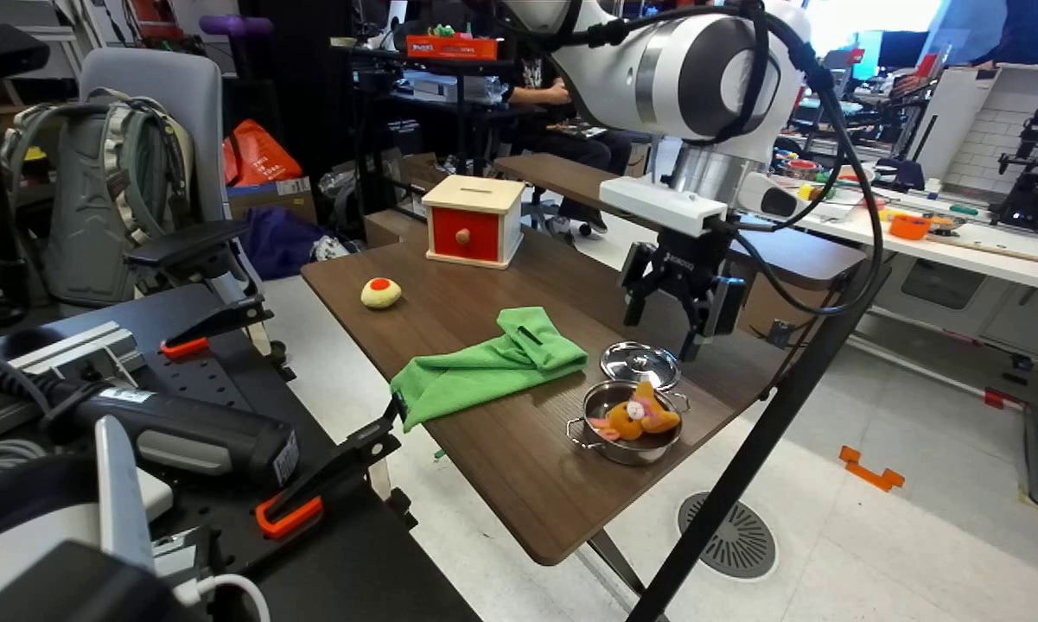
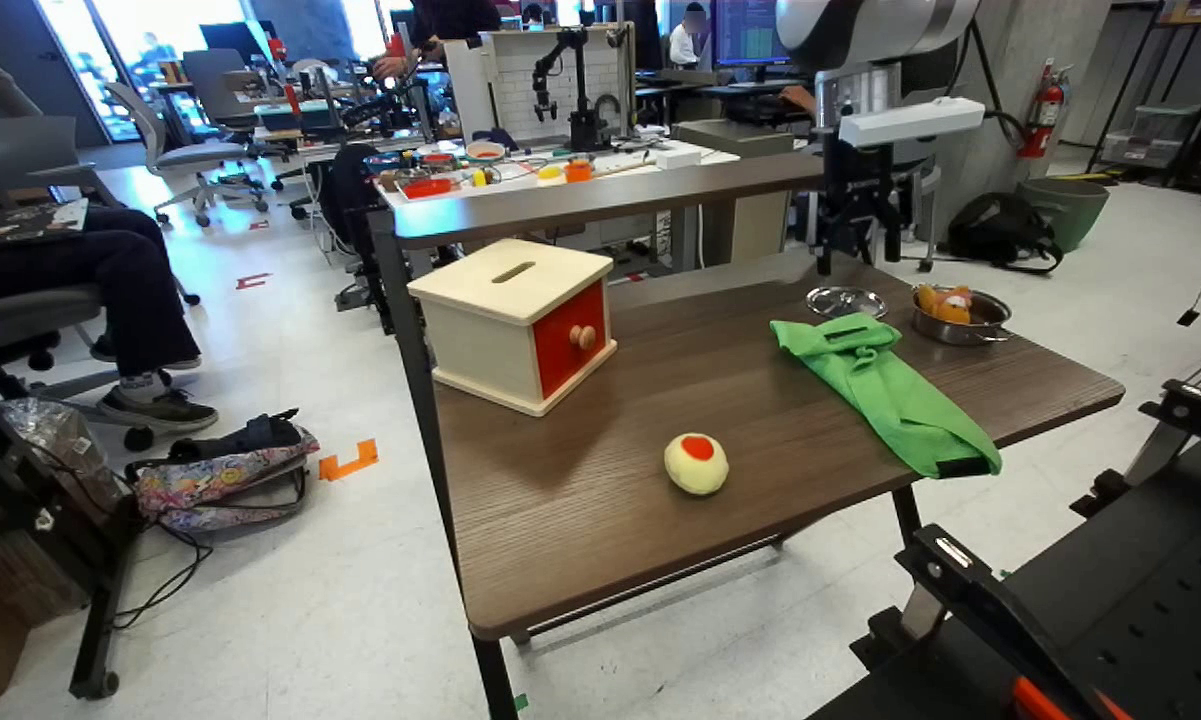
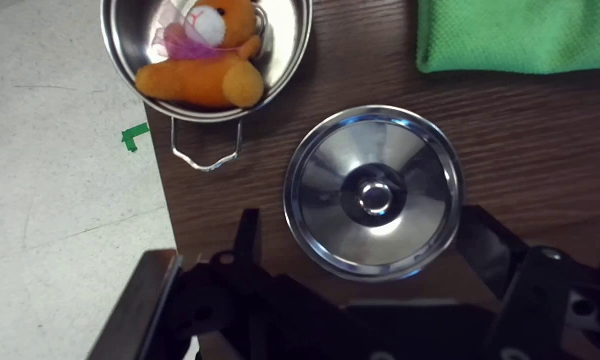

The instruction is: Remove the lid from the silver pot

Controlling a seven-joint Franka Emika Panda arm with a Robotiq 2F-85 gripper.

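Observation:
The silver pot (image 1: 635, 451) (image 2: 963, 331) (image 3: 286, 47) stands uncovered near a table corner, with an orange plush toy (image 1: 631, 422) (image 2: 948, 304) (image 3: 195, 80) inside. The round shiny lid (image 1: 641, 363) (image 2: 847, 302) (image 3: 373, 195) lies flat on the table beside the pot, knob up. A strip of table separates lid and pot in the wrist view. My gripper (image 1: 661, 335) (image 2: 857, 258) (image 3: 360, 215) is open and empty. It hangs above the table over the lid's area, fingers spread wide and apart from the lid in the exterior views.
A green cloth (image 1: 493, 367) (image 2: 885, 390) (image 3: 519, 35) lies close to the lid and pot. A wooden box with a red drawer (image 1: 474, 220) (image 2: 515, 320) and a pale yellow ball with a red spot (image 1: 381, 294) (image 2: 697, 465) are further along the brown table (image 1: 484, 449) (image 2: 580, 520).

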